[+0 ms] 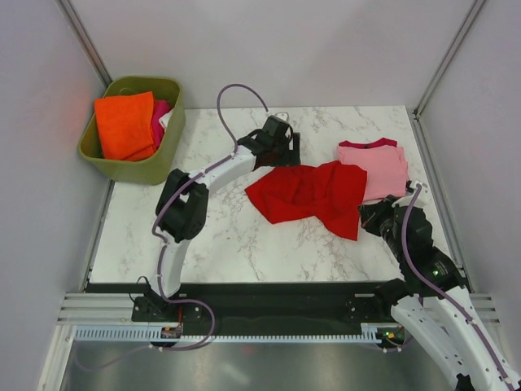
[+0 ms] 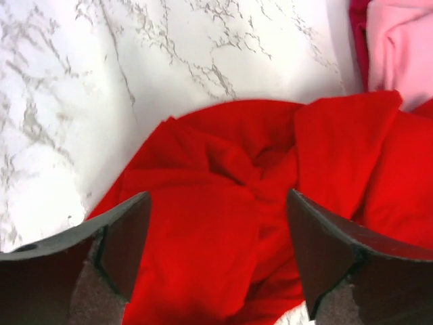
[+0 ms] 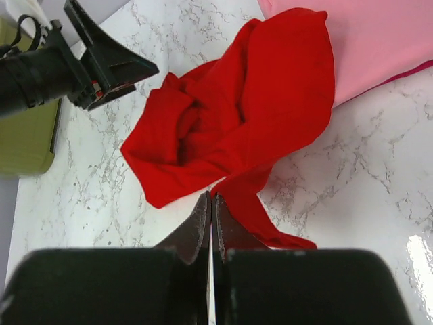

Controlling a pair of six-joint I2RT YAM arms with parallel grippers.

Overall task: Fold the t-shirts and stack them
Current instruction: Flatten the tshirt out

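The bright red t-shirt [image 1: 305, 194] lies crumpled in the middle of the marble table; it fills the left wrist view [image 2: 223, 203] and shows in the right wrist view [image 3: 230, 128]. The light pink t-shirt [image 1: 378, 167] with dark pink trim lies folded flat at the back right, its near edge under the red one [image 3: 379, 40]. My left gripper [image 1: 281, 159] is open, jaws wide, just above the red shirt's far left edge [image 2: 218, 195]. My right gripper [image 1: 366, 215] is shut, the red shirt's near edge pinched between its tips.
An olive-green tub [image 1: 134, 167] stands at the back left corner, holding an orange cloth [image 1: 124, 124] and a pink one [image 1: 160, 114]. White walls enclose the table on three sides. The left arm [image 1: 183, 204] reaches across the table's left half.
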